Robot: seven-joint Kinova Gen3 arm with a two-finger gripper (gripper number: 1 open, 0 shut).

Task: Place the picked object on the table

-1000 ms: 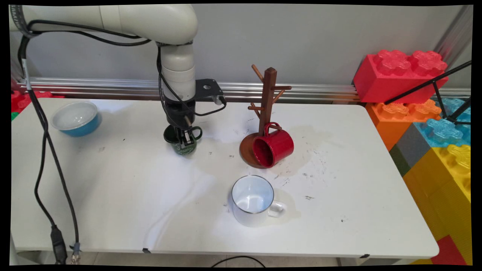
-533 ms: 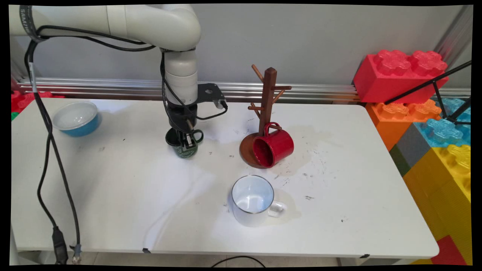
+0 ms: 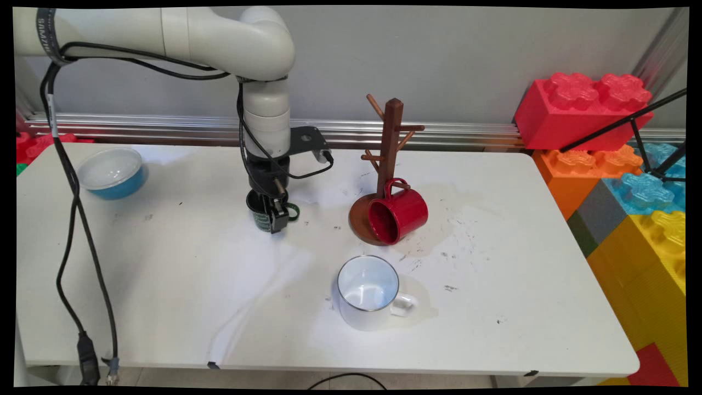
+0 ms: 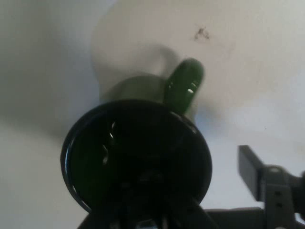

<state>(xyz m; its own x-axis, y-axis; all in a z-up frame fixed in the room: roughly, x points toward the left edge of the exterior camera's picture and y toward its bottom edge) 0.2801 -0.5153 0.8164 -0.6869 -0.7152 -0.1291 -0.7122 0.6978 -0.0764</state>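
Black two-finger gripper (image 3: 276,215) pointing straight down from the white arm, set over a dark green glossy mug (image 3: 264,215) standing upright on the white surface (image 3: 181,285), left of centre. Fingers closed on the mug's rim — one down the outside of the wall at the 3 o'clock side, the other inside the cup, as far as the main view shows. Mug's green loop handle (image 3: 293,212) sticking out toward 3 o'clock, just past the gripper.

In the hand view, gripper (image 4: 152,210) rising from the bottom edge into the mug's dark round mouth (image 4: 136,157); handle (image 4: 185,86) at 1 o'clock of the opening, pale surface all round.

At 3 o'clock of the mug, well apart, a brown wooden mug tree (image 3: 390,142) on a round base, with a red glossy mug (image 3: 399,215) hung by its handle on a low peg — mouth tipped toward the viewer, body low over the base. At 5 o'clock of the tree, near the front edge, a white enamel mug (image 3: 367,293) upright, handle toward 3 o'clock. At 9 o'clock of the green mug, far off by the left edge, a blue bowl with a white inside (image 3: 112,172). Big plastic building bricks, red, orange, blue and yellow (image 3: 614,159), stacked past the surface's right end.
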